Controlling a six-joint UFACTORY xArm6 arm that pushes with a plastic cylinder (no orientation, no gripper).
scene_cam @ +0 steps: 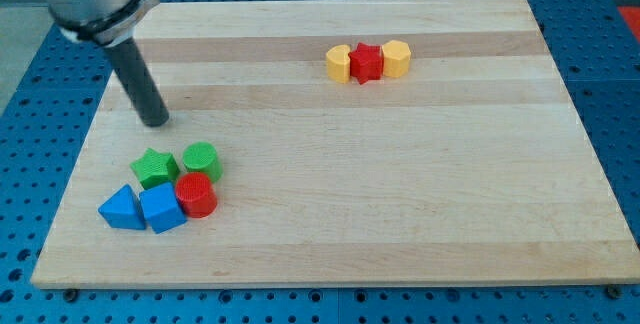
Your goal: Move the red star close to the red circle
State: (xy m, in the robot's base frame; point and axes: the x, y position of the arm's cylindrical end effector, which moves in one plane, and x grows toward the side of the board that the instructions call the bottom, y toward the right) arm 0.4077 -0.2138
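The red star (366, 63) sits near the view's top, right of centre, wedged between a yellow heart-like block (339, 63) on its left and a yellow hexagon (397, 58) on its right. The red circle (197, 194) stands at the view's lower left, touching a blue block. My tip (156, 121) rests on the board at the view's left, above the lower-left cluster and far left of the red star. It touches no block.
A lower-left cluster holds a green star (154, 167), a green circle (201, 158), a blue triangle (120, 208) and a blue cube. The wooden board (400, 184) lies on a blue perforated table.
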